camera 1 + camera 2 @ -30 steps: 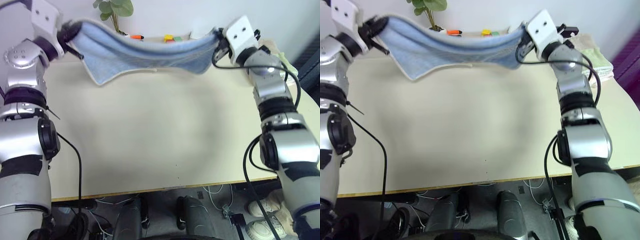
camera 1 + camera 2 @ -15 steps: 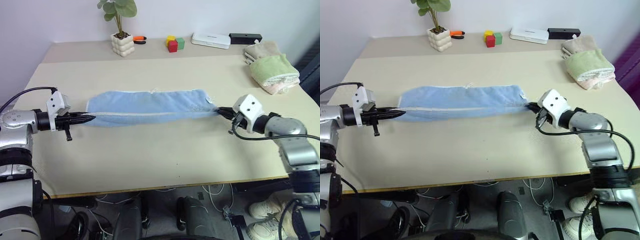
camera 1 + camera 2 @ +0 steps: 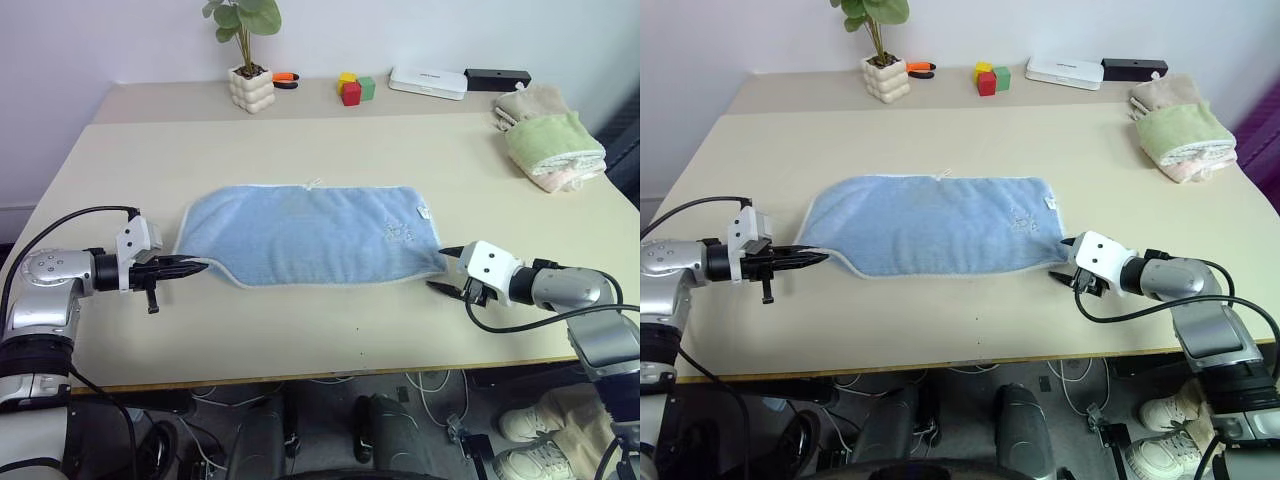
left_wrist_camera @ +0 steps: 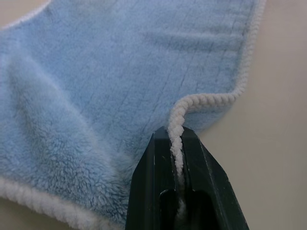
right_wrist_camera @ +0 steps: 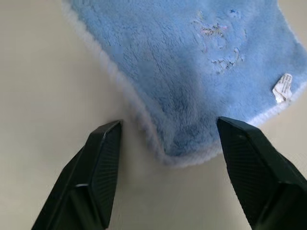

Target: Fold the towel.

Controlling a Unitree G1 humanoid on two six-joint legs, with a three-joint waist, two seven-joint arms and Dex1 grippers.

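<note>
The left gripper [image 4: 176, 143] has its two black fingers [image 4: 152, 167] pinched together on the whitish corded trim at the near left corner of the towel [image 3: 310, 232], the cord running straight down between them in the left wrist view. The right gripper [image 5: 168, 143] stands with its fingers [image 5: 103, 158] spread wide, one on each side of the towel's near right corner and touching nothing; that corner lies on the table [image 3: 300, 320] between them, free of any grip. The towel itself is spread flat and open across the middle of the table, long side running left to right, light blue with a pale edge all round. A faint embroidered mark [image 5: 216, 33] sits close to its right end, and a small white label [image 5: 284, 87] sticks out from the right edge. Both arms reach in low from the near side, the left one from the left, the right one from the right. Along the far edge of the table stand a potted plant [image 3: 248, 60] in a white pot, an orange-handled tool [image 3: 286, 76] just beside it, some coloured blocks [image 3: 353, 88], a flat white box [image 3: 428, 82] and a black bar [image 3: 497, 77]. At the far right lies a stack of folded towels [image 3: 552, 135], beige, green and pink.
</note>
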